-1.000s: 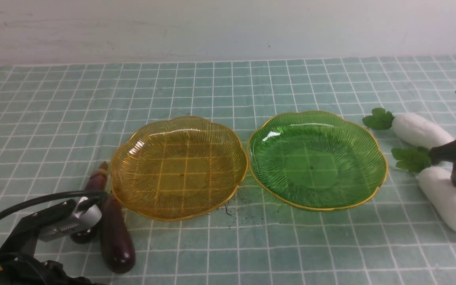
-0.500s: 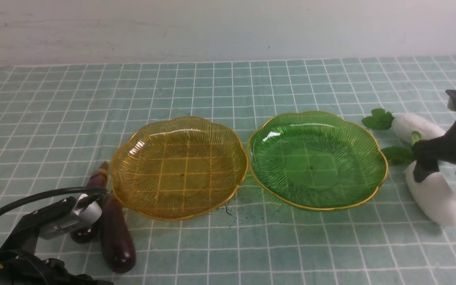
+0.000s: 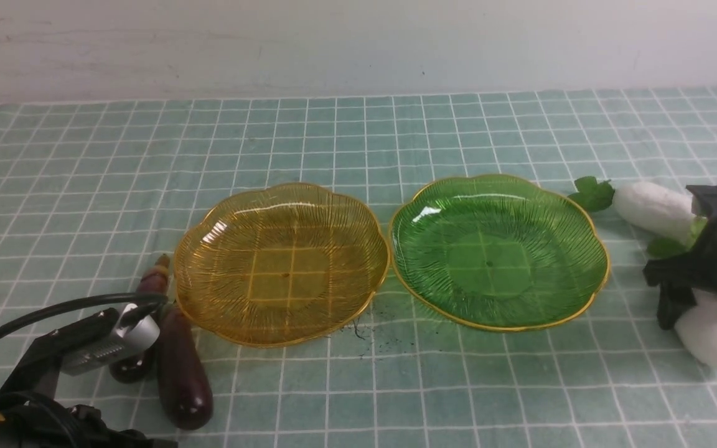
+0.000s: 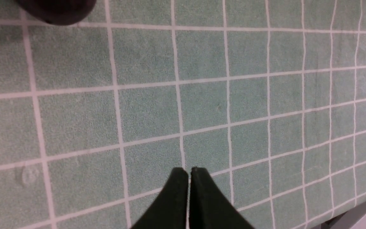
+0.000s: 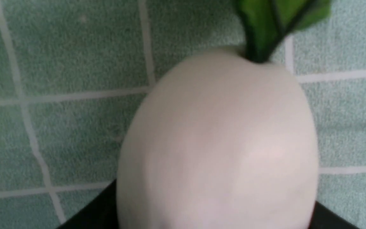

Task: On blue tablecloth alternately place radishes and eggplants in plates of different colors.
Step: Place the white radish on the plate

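Observation:
On the blue tablecloth [image 3: 333, 137] the amber plate [image 3: 209, 249] and the green plate [image 3: 582, 249] stand side by side, both holding nothing. Two eggplants [image 3: 182, 373] lie left of the amber plate, one half hidden behind my left arm; a dark end of an eggplant [image 4: 56, 11] shows in the left wrist view. My left gripper [image 4: 189, 171] is shut over bare cloth. Two radishes lie right of the green plate. The nearer radish [image 3: 710, 333] rests on the cloth with my right gripper [image 3: 701, 308] closing around its middle; that radish [image 5: 221, 133] fills the right wrist view between the black fingers.
A white wall rises behind the cloth's far edge. Dark specks [image 3: 371, 323] dot the cloth between the plates' near rims. My left arm's cable and camera mount [image 3: 103, 342] sit at the near left corner, and the table's edge [image 4: 361, 213] shows in the left wrist view.
My right gripper has come down over the nearer radish, opened wide, and is now closing around it; the radish has shifted and turned slightly. The left arm has not moved.

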Motion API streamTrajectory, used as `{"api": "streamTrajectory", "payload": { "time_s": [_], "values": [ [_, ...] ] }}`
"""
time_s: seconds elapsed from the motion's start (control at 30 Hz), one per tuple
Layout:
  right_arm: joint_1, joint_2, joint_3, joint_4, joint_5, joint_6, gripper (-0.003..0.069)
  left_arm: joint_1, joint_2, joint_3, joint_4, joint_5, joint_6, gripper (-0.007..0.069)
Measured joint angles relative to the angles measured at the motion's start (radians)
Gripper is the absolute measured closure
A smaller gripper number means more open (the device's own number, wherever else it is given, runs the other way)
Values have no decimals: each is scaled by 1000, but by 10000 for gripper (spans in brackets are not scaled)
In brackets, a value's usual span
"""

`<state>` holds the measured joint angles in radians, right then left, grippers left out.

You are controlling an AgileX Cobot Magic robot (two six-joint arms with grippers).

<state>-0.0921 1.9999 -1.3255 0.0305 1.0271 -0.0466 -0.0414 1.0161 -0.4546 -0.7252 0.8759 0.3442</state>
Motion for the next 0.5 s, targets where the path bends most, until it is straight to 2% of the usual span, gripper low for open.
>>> {"api": "streamTrajectory", "payload": {
  "time_s": [0.13,0.23,0.4,0.5],
  "values": [
    [0,2,-100,-3,140,-7,211,0,0,0,0,0,0,632],
    [0,1,-186,22,177,-6,211,0,0,0,0,0,0,632],
    [5,-16,-242,229,185,-13,211,0,0,0,1,0,0,632],
    [36,-18,-242,363,191,-99,211,0,0,0,2,-1,0,632]
  ]
}}
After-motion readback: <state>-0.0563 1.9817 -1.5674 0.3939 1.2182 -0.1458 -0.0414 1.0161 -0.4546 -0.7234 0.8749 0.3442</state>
